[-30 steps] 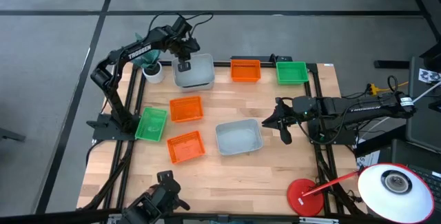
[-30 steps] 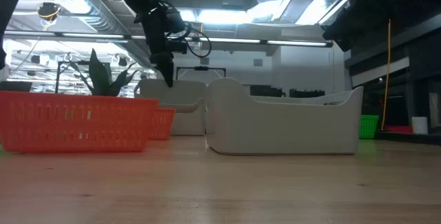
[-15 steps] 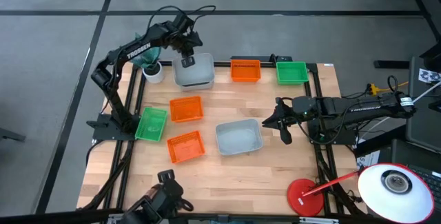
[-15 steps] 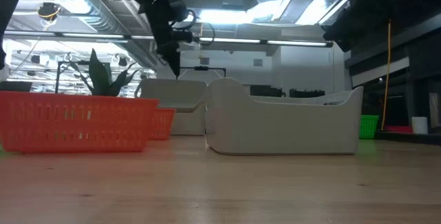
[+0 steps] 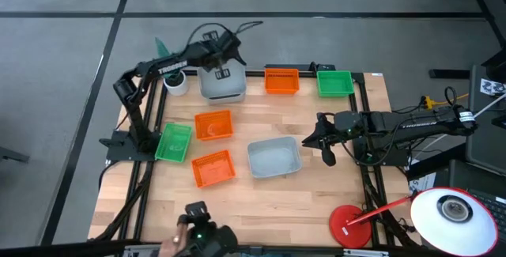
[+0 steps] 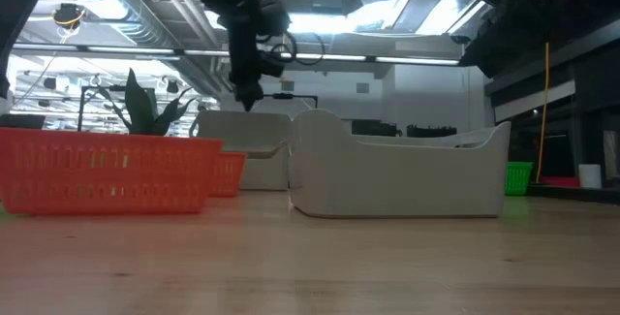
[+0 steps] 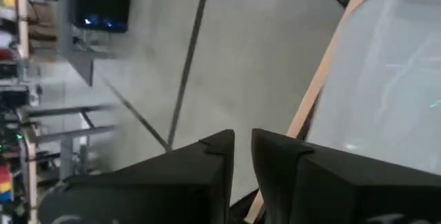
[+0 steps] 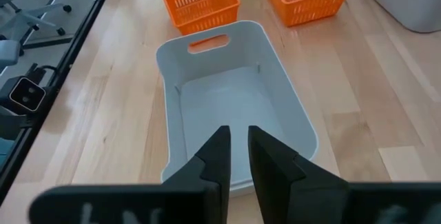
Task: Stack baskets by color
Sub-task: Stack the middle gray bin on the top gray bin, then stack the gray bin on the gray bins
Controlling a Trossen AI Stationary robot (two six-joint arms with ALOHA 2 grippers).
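Right wrist view alone: fingers [image 8: 234, 148] nearly together, empty, before grey basket [image 8: 234, 110]; left unclear

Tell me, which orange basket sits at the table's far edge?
The orange basket between the grey tub and green basket; the others sit mid-table.

Lab: exposed ceiling ducts [image 6: 126, 24], strip lights [image 6: 407, 60]

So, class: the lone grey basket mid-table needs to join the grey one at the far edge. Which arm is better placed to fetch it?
Right. The right gripper hangs beside the grey basket; the left gripper is over the far grey basket.
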